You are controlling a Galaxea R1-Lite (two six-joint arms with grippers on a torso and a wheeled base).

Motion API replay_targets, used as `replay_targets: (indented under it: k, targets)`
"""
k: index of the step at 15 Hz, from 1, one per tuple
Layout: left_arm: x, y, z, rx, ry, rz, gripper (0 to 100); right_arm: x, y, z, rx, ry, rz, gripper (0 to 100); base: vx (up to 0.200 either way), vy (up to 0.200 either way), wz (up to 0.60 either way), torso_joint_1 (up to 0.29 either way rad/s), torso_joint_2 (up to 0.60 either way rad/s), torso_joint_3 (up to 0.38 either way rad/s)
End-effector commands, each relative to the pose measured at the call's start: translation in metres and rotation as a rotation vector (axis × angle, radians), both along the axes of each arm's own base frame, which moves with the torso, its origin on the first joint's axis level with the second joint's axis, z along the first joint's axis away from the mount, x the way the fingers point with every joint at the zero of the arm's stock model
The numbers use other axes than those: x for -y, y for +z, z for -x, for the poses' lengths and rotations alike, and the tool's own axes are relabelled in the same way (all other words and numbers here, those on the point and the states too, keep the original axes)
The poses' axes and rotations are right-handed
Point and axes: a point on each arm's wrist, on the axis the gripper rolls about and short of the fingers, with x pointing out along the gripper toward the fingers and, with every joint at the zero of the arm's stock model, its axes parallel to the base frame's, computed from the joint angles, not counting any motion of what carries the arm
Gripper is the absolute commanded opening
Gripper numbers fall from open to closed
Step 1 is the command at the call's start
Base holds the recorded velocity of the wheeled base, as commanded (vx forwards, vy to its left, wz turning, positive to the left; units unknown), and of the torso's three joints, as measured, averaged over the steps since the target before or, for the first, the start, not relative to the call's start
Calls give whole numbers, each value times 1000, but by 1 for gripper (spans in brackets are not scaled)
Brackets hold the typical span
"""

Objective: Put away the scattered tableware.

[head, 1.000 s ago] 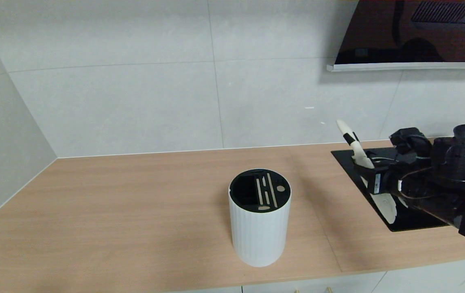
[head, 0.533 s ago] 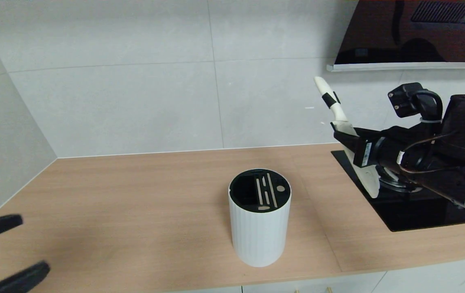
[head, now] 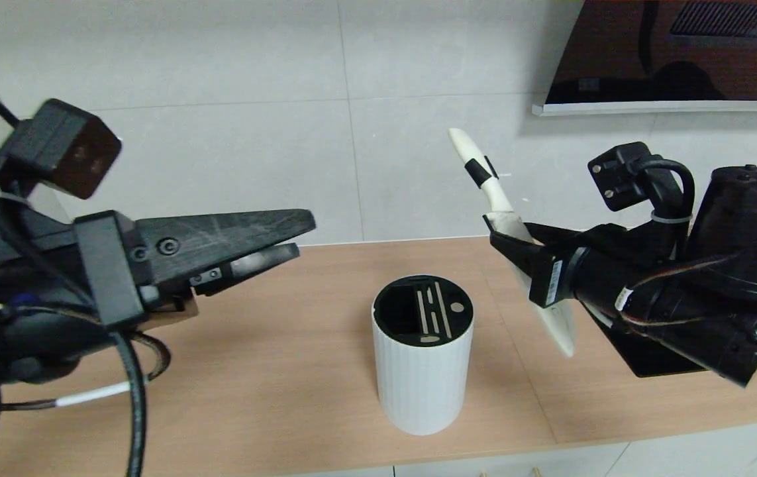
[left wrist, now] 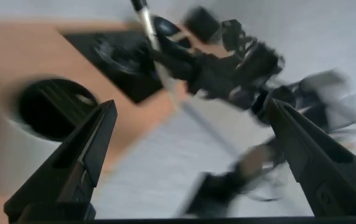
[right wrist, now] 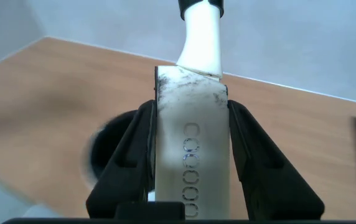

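Note:
A white ribbed utensil holder (head: 423,358) with a black slotted top stands mid-counter; it also shows in the left wrist view (left wrist: 47,109) and the right wrist view (right wrist: 106,152). My right gripper (head: 525,262) is shut on a white knife (head: 560,324), held in the air just right of the holder. Its cream handle (head: 477,165) with a black band points up and its blade slants down. The right wrist view has the blade (right wrist: 190,155) clamped between the fingers (right wrist: 142,143). My left gripper (head: 299,238) hovers open and empty, above and left of the holder (left wrist: 190,106).
The wooden counter (head: 252,371) runs from the left wall to a black cooktop (head: 650,358) at the right. A dark range hood (head: 683,59) hangs at the upper right. Tiled wall stands behind, and the counter's front edge is close below the holder.
My right gripper has carried the knife up off the cooktop and leftward toward the holder. My left arm has risen from the lower left corner to beside the holder.

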Motion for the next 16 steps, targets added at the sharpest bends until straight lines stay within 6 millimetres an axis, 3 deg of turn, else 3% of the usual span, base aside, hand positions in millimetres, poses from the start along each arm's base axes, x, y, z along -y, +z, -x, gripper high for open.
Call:
replay_targets:
  k: [1,5,8,16]
  targets:
    - [22,-20,-22,-91,17,-22,100,-15,0,14,-1,63,-1,0,0,0,0,0,0,0]
    - [56,-26,-27,-46,74,1,100,-33,-6,27,-18,127,4,0,0,0,0,0,0,0]
    - [65,-29,-30,-26,126,5,100,-47,-11,28,11,160,-50,0,0,0,0,0,0,0]
    - [76,-33,-34,77,192,12,100,-56,-21,43,-3,218,-31,0,0,0,0,0,0,0]
